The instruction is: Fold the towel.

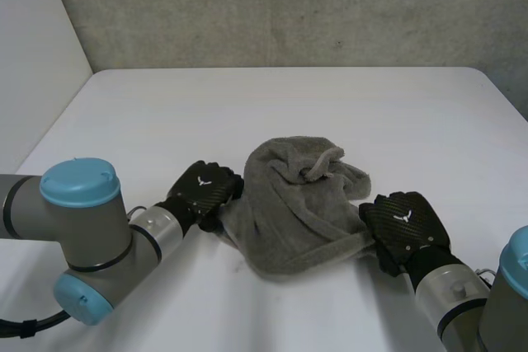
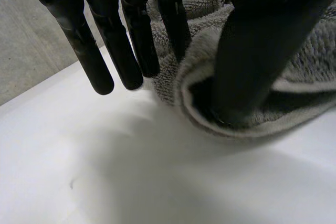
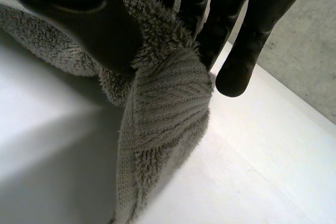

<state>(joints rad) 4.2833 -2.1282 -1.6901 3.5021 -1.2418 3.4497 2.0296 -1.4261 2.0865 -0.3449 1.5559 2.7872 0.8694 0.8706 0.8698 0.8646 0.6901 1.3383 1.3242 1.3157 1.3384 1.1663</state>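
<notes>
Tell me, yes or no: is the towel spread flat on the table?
No, the towel lies bunched in a rumpled heap on the table, between the left hand and the right hand.

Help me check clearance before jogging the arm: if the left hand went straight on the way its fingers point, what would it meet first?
The towel. The left hand pinches its edge, so it would push straight into the crumpled heap. Past the heap there seems to be only bare table.
</notes>
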